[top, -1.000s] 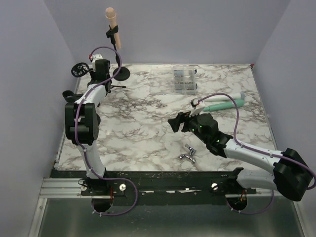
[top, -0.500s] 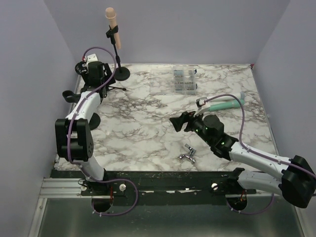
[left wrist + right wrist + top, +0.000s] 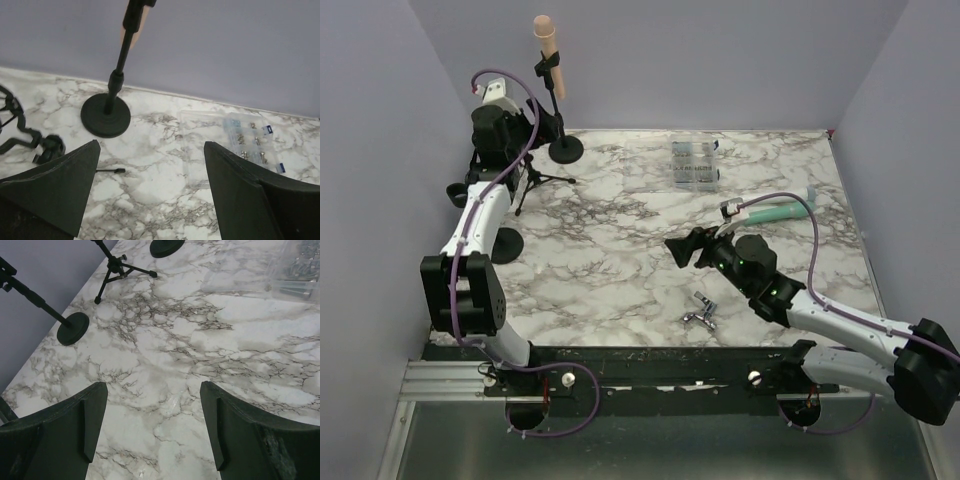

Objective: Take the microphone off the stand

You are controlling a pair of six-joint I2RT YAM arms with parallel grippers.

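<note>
Overhead camera looks down; both low wrist cameras apparently share the stand base.

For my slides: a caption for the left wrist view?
Open left end effector faces the stand holding the microphone; parts box at right.

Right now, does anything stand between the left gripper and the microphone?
Nothing visible does. The open left gripper faces the stand, and the microphone sits clipped at its top, with open space between them.
</note>
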